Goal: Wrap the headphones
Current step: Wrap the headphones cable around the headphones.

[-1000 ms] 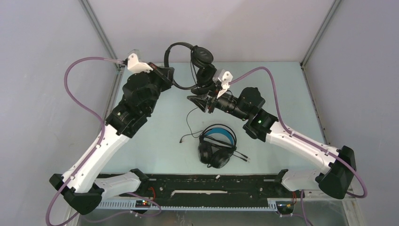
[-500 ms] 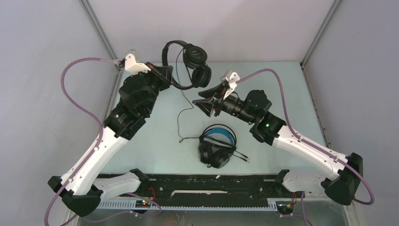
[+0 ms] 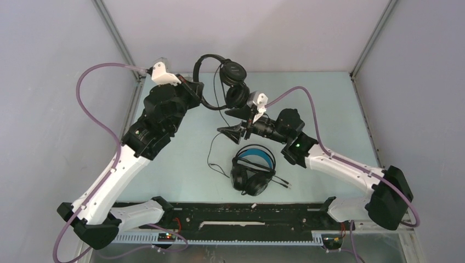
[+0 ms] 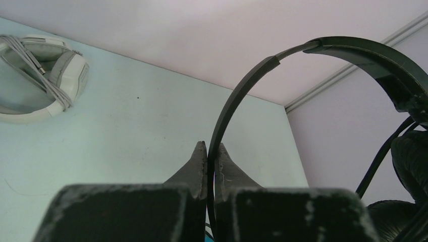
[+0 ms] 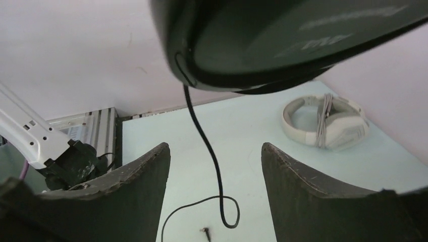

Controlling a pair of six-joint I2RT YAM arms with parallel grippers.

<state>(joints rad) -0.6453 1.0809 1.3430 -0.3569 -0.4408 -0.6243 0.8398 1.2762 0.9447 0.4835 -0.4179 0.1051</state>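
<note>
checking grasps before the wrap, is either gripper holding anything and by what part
The left gripper is shut on the thin black corded headphones, pinching the headband. The right gripper is open, holding nothing.

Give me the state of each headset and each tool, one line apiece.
Thin black headphones: held aloft by the headband, cord hanging loose to the table.
Blue-lined black headphones: lying on the table, cord unwrapped.
White-grey headphones: lying on the table, cord wound around them.
Left tool: shut on the thin pair's headband.
Right tool: open, holding nothing.
</note>
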